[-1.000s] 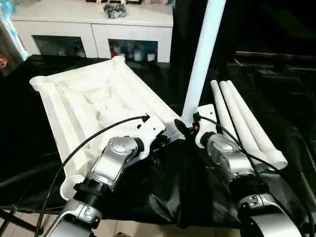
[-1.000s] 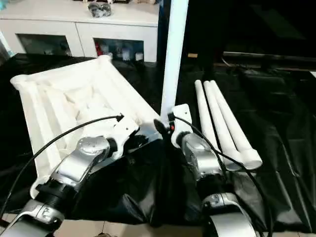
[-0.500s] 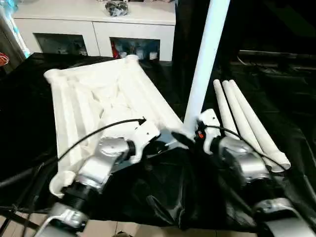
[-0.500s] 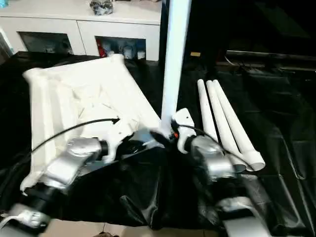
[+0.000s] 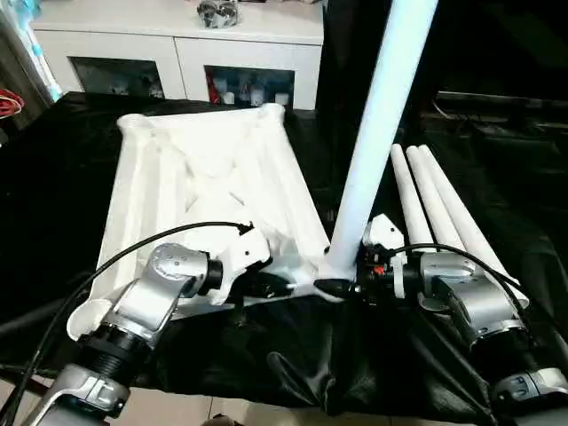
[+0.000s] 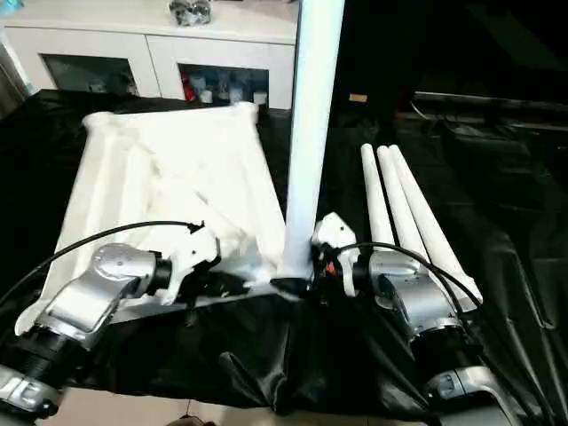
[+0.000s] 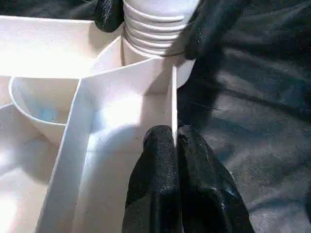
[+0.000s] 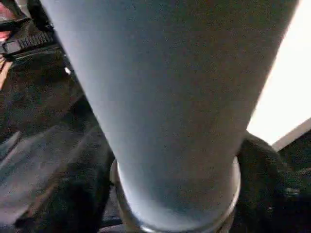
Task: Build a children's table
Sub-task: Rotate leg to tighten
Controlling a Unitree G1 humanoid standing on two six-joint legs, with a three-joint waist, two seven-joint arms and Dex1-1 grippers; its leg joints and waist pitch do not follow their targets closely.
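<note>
Lying upside down on the black-covered table [image 5: 53, 177], the white tabletop [image 5: 213, 191] of the children's table shows its ribbed underside, with round sockets at its corners. One white leg [image 5: 377, 133] stands upright in the near right corner socket [image 7: 146, 53], rising out of the top of the head views; the left wrist view shows its ridged end seated in that socket. The right gripper [image 5: 342, 280] reaches in from the right at the foot of this leg, its black fingers [image 7: 206, 24] set on either side of the ridged end and wrapped around it, so it is gripping the leg just above the socket. The left gripper [image 7: 174, 145] comes in from the near left and pinches a thin upright rib [image 7: 173, 97] of the tabletop's near edge, just beside the same socket, with its two fingers pressed together on the rib. Three more white legs [image 5: 435, 209] lie side by side on the black cover to the right of the tabletop, their wider ends toward the near side, close behind the right forearm. Beyond the far edge of the black cover stands a white cabinet [image 5: 177, 53] with glass doors and small items behind them, and a dark object rests on its top.
</note>
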